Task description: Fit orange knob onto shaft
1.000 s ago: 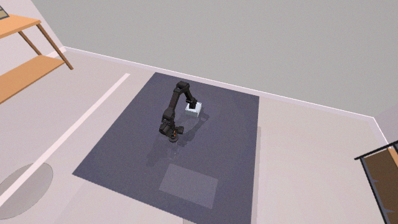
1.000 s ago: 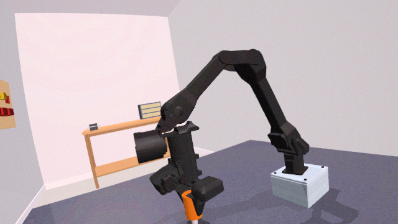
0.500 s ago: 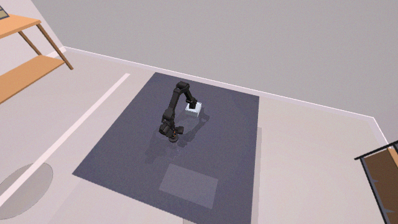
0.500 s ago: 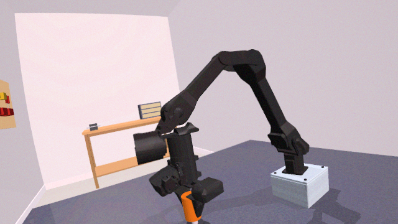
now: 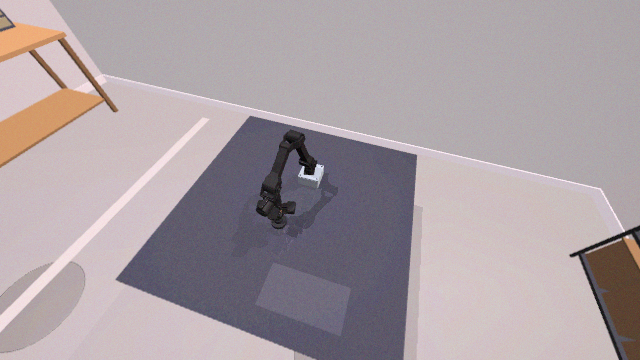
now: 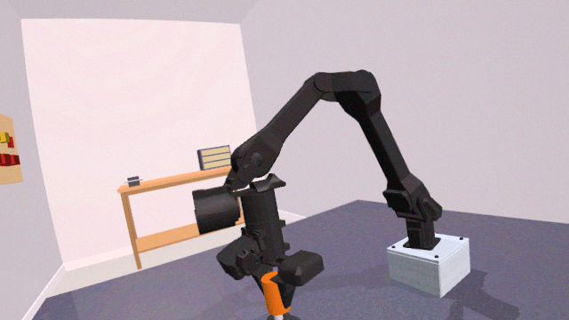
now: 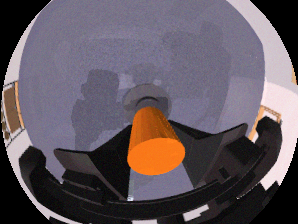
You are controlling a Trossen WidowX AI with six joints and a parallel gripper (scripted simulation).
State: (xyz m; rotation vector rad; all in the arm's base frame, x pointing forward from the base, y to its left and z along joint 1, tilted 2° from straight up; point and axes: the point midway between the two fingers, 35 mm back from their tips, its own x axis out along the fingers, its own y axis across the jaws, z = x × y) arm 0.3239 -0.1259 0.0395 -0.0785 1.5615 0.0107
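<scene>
While the black arm (image 6: 356, 111) bends over from its white base block (image 6: 449, 271) and reaches down to the dark mat (image 6: 511, 249), its gripper (image 6: 276, 284) is clamped on the orange knob (image 6: 274, 295), with one finger on each side of it. In the exterior view the knob stands nearly upright between the fingers, and a short piece of the silver shaft (image 6: 277, 316) shows just under its lower end, at the bottom edge of the picture; so the knob is directly above the shaft, but whether the shaft has already entered the hole I cannot tell. In the wrist view the orange knob (image 7: 153, 139) points away from the camera toward the grey round pedestal (image 7: 131, 102), which appears just behind the knob's far end, and the two dark fingers lie to the left and right of the knob. The flat side of the shaft is hidden by the knob. In the top view the gripper (image 5: 276, 210) is small and low over the mat (image 5: 350, 210), near the base block (image 5: 311, 178), and a paler rectangle (image 5: 303, 298) lies on the mat well apart from it. A wooden shelf table (image 6: 129, 213) stands by the far wall.
</scene>
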